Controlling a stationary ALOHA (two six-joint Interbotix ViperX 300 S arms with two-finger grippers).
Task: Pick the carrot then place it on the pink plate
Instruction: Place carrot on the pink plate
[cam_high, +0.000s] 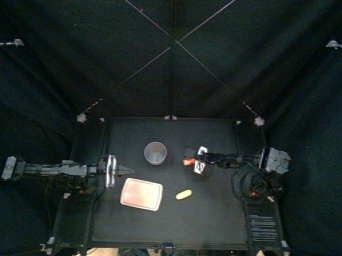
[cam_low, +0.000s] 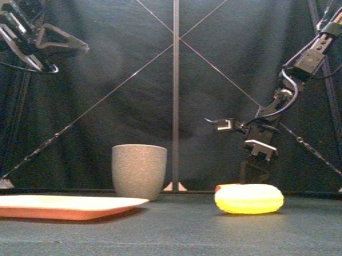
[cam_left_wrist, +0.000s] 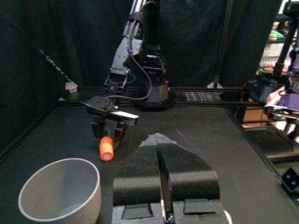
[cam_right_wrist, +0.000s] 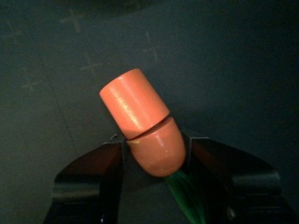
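The orange carrot (cam_right_wrist: 146, 122), with a green stem at its base, is clamped between the jaws of my right gripper (cam_right_wrist: 158, 156). In the top view that gripper (cam_high: 201, 157) is at the table's middle right with the carrot (cam_high: 203, 152), just right of the grey cup. The left wrist view shows the carrot (cam_left_wrist: 107, 147) lying on its side between the right gripper's fingers, at table level. The pink plate (cam_high: 140, 193) lies flat to the front left, apart from the carrot. My left gripper (cam_left_wrist: 163, 175) is shut and holds nothing, resting at the left (cam_high: 107, 172).
A tall grey speckled cup (cam_high: 156, 152) stands behind the plate (cam_low: 67, 206). A yellow toy (cam_high: 186, 193) lies just right of the plate, below the right gripper (cam_low: 257, 145) in the front view, where it shows as a yellow toy (cam_low: 250, 198).
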